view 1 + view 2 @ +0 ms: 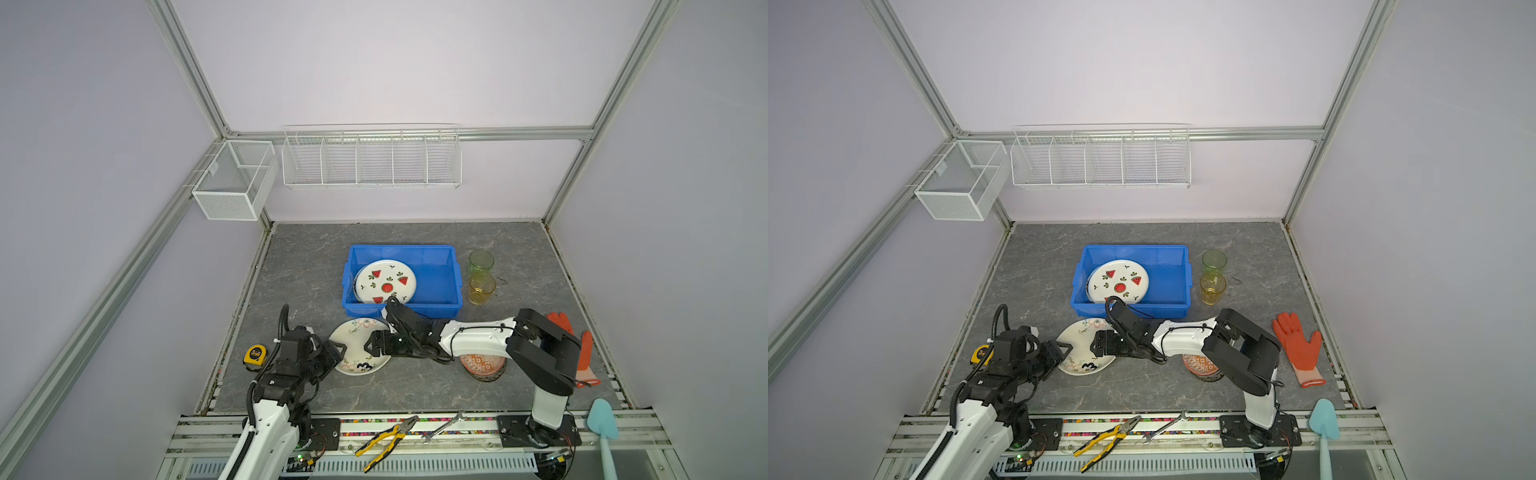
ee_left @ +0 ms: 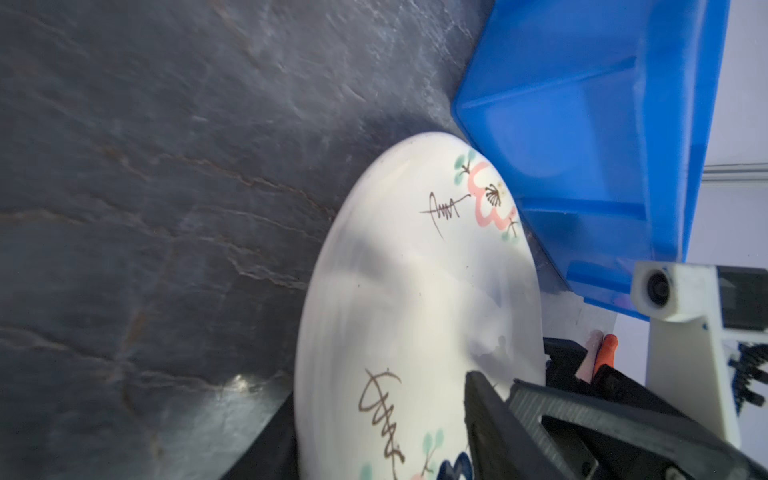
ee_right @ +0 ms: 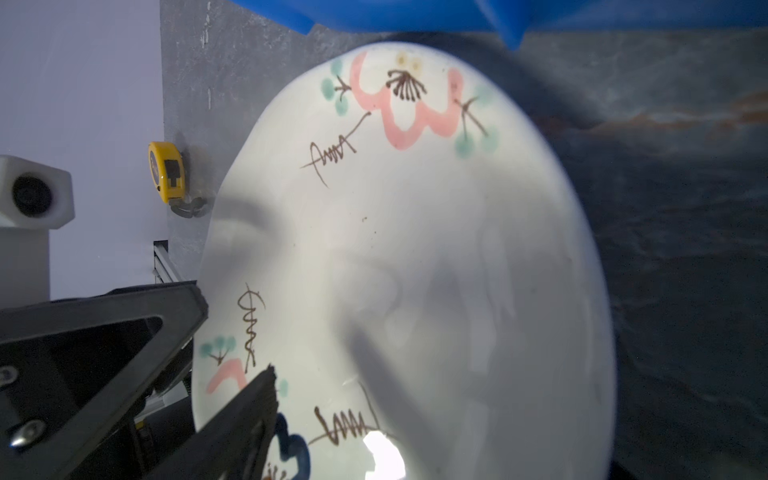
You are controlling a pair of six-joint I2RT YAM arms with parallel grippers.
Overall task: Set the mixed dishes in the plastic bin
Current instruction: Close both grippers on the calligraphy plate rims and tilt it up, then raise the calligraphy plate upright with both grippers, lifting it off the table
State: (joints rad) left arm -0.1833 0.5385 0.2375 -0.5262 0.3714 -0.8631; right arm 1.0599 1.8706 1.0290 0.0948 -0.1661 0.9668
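Pincers: left pincer (image 1: 340, 350) straddles the left rim of the cream floral round ceramic plate (image 1: 356, 347); still closing, not yet clenched. Right pincer (image 1: 371, 345), released, fronts the opposite rim, probably as a stop. Plate lies on the grey bench (image 1: 307, 270), just beside the bright blue rectangular plastic bin (image 1: 401, 248), not inside.

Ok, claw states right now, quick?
Left claw: astride the cream floral plate rim; still closing, not yet clamped.
Right claw: open at the plate's opposite edge, holding nothing.
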